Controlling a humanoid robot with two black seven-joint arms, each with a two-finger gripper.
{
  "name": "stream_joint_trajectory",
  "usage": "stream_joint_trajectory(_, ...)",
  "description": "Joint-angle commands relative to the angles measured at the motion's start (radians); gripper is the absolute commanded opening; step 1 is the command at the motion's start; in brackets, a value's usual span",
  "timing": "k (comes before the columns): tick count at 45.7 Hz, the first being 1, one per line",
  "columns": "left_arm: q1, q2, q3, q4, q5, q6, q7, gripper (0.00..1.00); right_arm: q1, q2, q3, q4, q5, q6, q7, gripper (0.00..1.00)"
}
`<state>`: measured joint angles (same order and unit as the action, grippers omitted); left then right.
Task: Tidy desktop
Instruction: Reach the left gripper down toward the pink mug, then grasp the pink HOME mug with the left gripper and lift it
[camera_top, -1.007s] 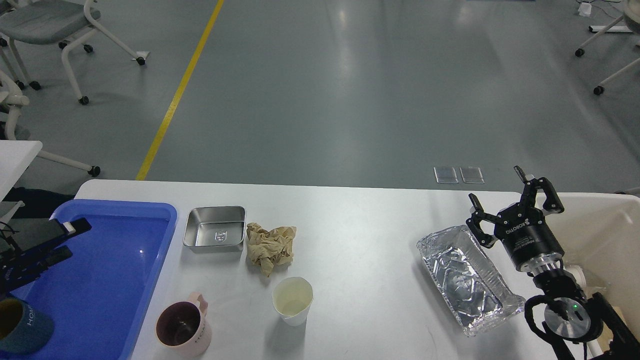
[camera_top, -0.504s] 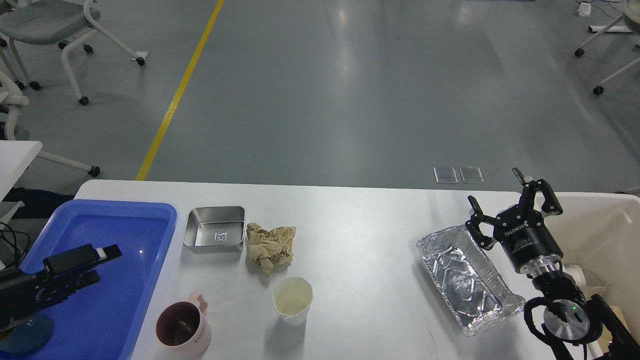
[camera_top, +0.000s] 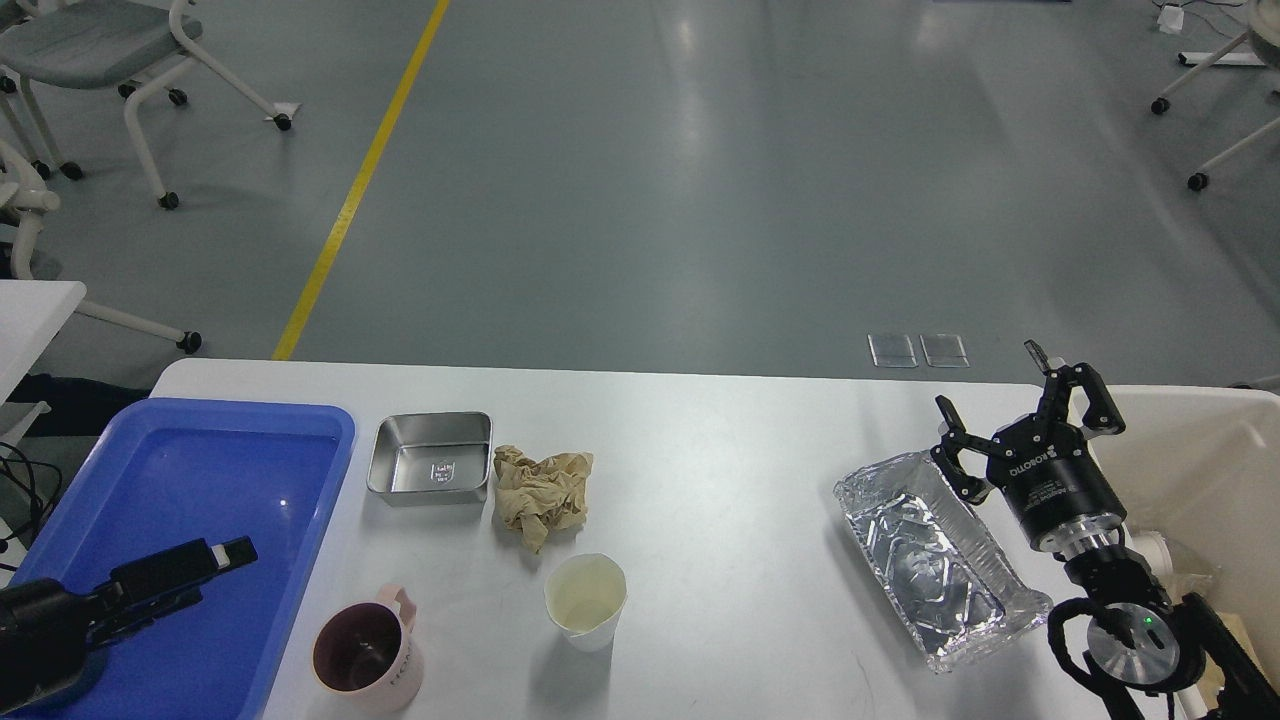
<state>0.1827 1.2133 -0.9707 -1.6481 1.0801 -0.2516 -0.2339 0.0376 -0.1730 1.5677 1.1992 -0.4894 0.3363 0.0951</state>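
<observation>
Left gripper (camera_top: 215, 565): hovering over blue plastic tray (camera_top: 310, 520), finger state unclear.
Right gripper (camera_top: 1010, 415): fingers spread, hovering near crumpled foil container (camera_top: 935, 555) for binning.

Desktop (camera_top: 720, 480): wide white smooth top, rounded corners, level, cluttered.
</observation>
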Motion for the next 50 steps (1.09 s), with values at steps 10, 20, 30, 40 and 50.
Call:
stream_joint_trajectory(10, -0.120, -0.020, 0.128, 0.016, 0.044, -0.080, 0.008, 0.98, -0.004, 0.001, 0.000, -0.001, 0.000, 0.001, 0.000, 1.00)
stream_joint_trajectory(20, -0.307, -0.124, 0.358, 0.086, 0.109, -0.078, 0.054, 0.97, -0.004, 0.004, 0.000, 0.000, -0.015, 0.000, 0.000, 1.00)
stream_joint_trajectory(30, -0.451, -0.256, 0.501, 0.200, 0.135, -0.074, 0.053, 0.96, -0.008, 0.004, 0.000, 0.000, -0.017, 0.000, 0.000, 1.00)
stream_joint_trajectory(40, -0.486, -0.290, 0.573, 0.199, 0.178, -0.067, 0.059, 0.88, -0.022, 0.004, 0.005, 0.000, -0.017, 0.000, 0.000, 1.00)
stream_joint_trajectory(50, -0.483, -0.276, 0.580, 0.197, 0.179, -0.069, 0.053, 0.85, -0.027, 0.004, 0.006, -0.001, -0.017, 0.000, 0.000, 1.00)
